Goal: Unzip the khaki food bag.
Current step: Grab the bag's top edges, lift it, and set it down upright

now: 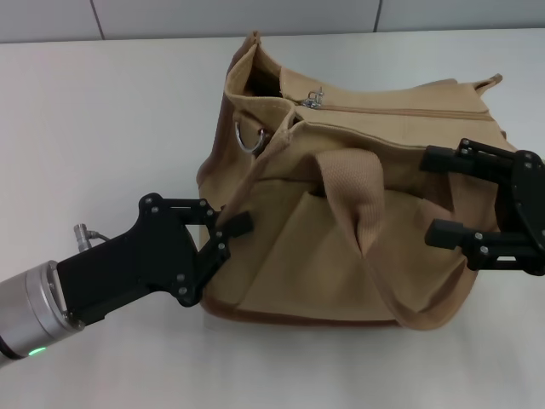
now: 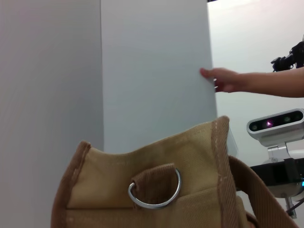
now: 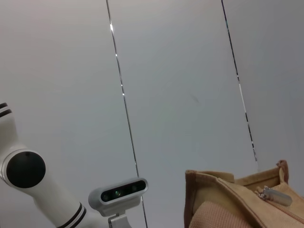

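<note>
Two hands flank the bag (image 1: 341, 213), which sits mid-worktop (image 1: 102, 111) in the head view, its zip running across the top from the silver pull (image 1: 313, 100) toward your right. The pull lies near the left end, and the mouth beyond it gapes a little, so most of the zip looks shut. Your left hand (image 1: 228, 228) sits against the bag's left front corner, fingers nearly shut, pinching the canvas; I judge it should keep pinching that corner firmly to anchor the bag. Your right hand (image 1: 438, 196) hovers spread at the right end, well apart from the pull; bring it over the top and close on the tab alone, not the handle (image 1: 358, 192) draped nearby.

Left wrist view: the ring (image 2: 155, 192) and brown trim fill the lower frame; a person's hand (image 2: 223, 79) shows beyond. No fingers appear here.

Right wrist view: the pull (image 3: 274, 196) shows at the bag's top edge, untouched. Pull level along the zip, bracing left.
</note>
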`<state>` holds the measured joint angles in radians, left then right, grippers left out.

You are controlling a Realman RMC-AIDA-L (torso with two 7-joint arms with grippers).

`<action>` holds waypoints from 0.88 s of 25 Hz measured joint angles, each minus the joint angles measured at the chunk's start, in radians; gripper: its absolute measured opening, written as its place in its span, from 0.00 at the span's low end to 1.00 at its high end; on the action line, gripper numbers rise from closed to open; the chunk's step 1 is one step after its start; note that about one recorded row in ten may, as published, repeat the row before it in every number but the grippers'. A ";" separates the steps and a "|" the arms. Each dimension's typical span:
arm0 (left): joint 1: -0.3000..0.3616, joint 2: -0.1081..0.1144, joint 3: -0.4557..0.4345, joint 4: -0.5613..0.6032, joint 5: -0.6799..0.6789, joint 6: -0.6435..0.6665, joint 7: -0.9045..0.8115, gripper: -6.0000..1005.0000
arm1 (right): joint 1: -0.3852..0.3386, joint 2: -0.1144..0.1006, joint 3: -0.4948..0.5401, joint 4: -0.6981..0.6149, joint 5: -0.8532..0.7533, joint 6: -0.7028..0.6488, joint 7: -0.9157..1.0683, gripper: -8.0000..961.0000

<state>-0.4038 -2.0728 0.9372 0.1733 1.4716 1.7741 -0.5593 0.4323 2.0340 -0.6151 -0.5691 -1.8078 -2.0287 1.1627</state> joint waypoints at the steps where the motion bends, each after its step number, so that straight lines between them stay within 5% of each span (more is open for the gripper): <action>1: 0.000 0.000 0.000 0.001 0.000 0.001 -0.003 0.06 | 0.000 0.000 0.000 0.000 -0.001 0.001 0.000 0.87; 22: 0.001 0.006 -0.003 0.006 0.001 0.016 -0.019 0.07 | 0.000 0.000 0.000 0.000 0.002 0.004 0.000 0.87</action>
<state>-0.4029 -2.0668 0.9340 0.1796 1.4726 1.7904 -0.5783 0.4326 2.0341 -0.6151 -0.5690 -1.8058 -2.0247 1.1627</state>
